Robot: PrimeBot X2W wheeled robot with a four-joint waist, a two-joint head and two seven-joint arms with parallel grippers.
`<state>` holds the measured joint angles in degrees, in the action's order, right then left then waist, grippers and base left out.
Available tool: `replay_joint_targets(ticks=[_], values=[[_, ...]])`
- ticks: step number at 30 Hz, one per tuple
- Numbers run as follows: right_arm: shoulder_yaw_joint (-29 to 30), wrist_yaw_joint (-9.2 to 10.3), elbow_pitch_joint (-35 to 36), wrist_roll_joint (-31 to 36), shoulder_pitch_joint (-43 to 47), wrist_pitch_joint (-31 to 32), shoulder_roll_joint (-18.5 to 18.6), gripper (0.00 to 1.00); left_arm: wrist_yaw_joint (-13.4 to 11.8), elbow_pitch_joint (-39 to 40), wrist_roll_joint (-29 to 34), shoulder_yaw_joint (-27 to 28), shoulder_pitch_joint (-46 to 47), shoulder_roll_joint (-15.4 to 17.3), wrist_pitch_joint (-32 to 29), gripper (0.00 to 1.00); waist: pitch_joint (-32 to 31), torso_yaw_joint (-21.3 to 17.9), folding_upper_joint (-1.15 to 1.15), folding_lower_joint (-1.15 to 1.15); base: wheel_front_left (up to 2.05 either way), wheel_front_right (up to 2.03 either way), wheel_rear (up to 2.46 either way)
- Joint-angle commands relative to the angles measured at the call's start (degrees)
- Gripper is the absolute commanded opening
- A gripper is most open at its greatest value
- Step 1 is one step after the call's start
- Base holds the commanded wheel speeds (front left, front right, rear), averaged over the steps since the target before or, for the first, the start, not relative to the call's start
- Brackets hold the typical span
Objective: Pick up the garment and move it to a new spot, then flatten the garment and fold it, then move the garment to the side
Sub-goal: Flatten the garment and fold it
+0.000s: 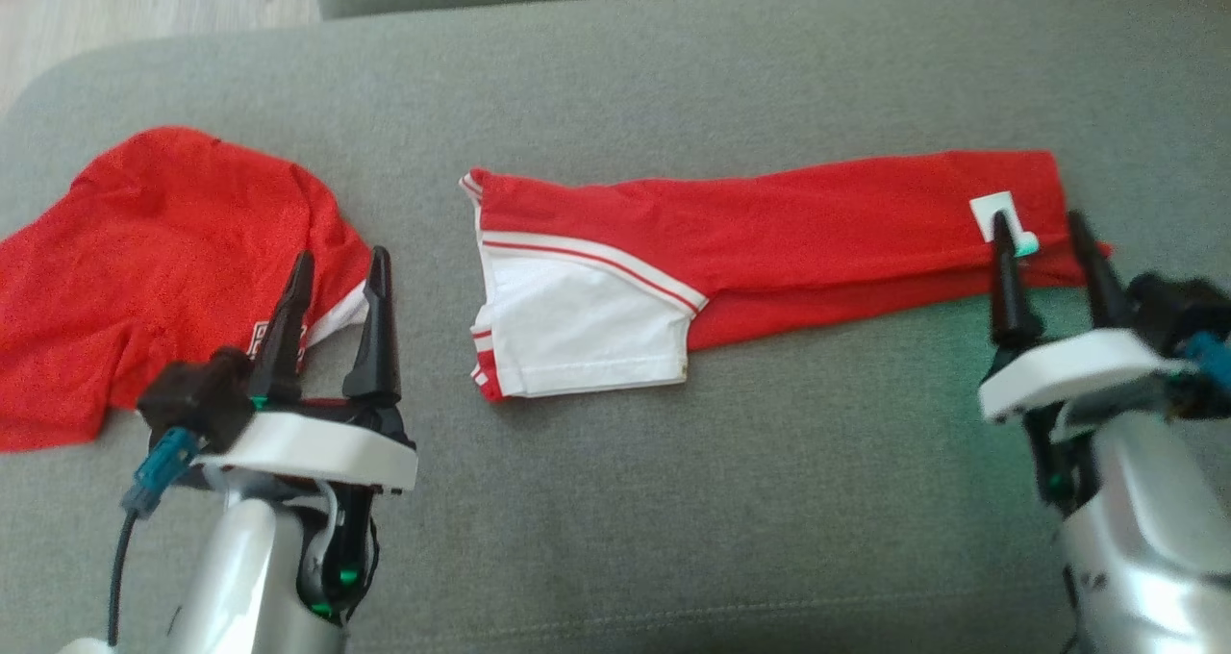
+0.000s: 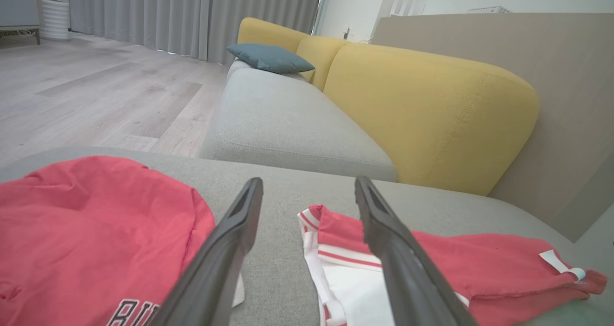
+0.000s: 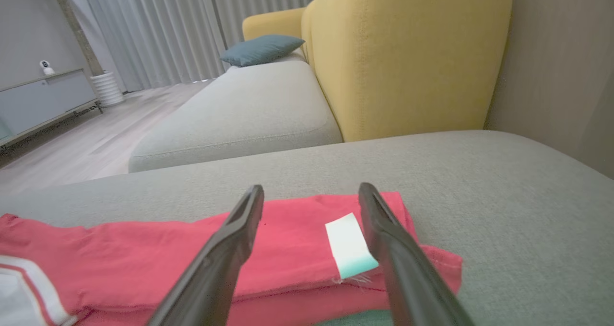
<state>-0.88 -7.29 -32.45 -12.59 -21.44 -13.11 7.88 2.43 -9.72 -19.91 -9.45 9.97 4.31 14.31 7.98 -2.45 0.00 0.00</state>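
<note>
The garment [image 1: 769, 231] is a red shirt with a white, red-striped sleeve. It lies folded into a long band across the grey cushion [image 1: 673, 500]. A white label [image 1: 991, 213] shows near its right end. My right gripper [image 1: 1038, 215] stands open over that end, with the label [image 3: 350, 244] and red cloth [image 3: 297, 239] between its fingers and nothing gripped. My left gripper [image 1: 340, 253] is open at the lower left, apart from the garment's sleeve end [image 2: 479, 268]. In its own wrist view the left gripper [image 2: 308, 179] points at bare cushion beside the sleeve.
A second red shirt [image 1: 163, 250] with white lettering lies crumpled at the left, under my left gripper's fingers. Beyond are another grey seat [image 2: 288, 120], a yellow backrest [image 2: 422, 105] and a teal pillow [image 2: 271, 57]. Wooden floor [image 1: 144, 0] begins past the cushion's far left edge.
</note>
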Motion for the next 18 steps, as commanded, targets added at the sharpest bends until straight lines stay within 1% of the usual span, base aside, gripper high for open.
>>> replay_joint_targets(ticks=[1,6,13,18], values=[[0.50,-0.20,1.06,0.58,-3.68,0.97,0.11,1.00,0.71,1.14,0.90,2.58,3.17,-0.03,0.68,1.00,1.20,0.66,0.00,0.00,0.00,0.00,0.00],[7.77,-0.20,-3.04,0.04,-8.48,5.85,0.50,1.00,2.26,0.02,2.37,2.86,4.56,-0.79,0.69,1.00,3.92,2.16,0.00,0.00,0.00,0.00,0.00],[17.39,-0.20,-11.99,1.63,-14.14,12.48,2.49,1.00,3.46,-1.22,3.32,2.98,6.09,-1.23,0.69,1.00,7.06,4.27,0.00,0.00,0.00,0.00,0.00],[21.96,-0.20,-17.18,4.68,-16.78,14.99,3.06,1.00,3.94,-1.66,3.79,3.50,6.71,-1.34,0.69,1.00,8.15,4.91,0.00,0.00,0.00,0.00,0.00]])
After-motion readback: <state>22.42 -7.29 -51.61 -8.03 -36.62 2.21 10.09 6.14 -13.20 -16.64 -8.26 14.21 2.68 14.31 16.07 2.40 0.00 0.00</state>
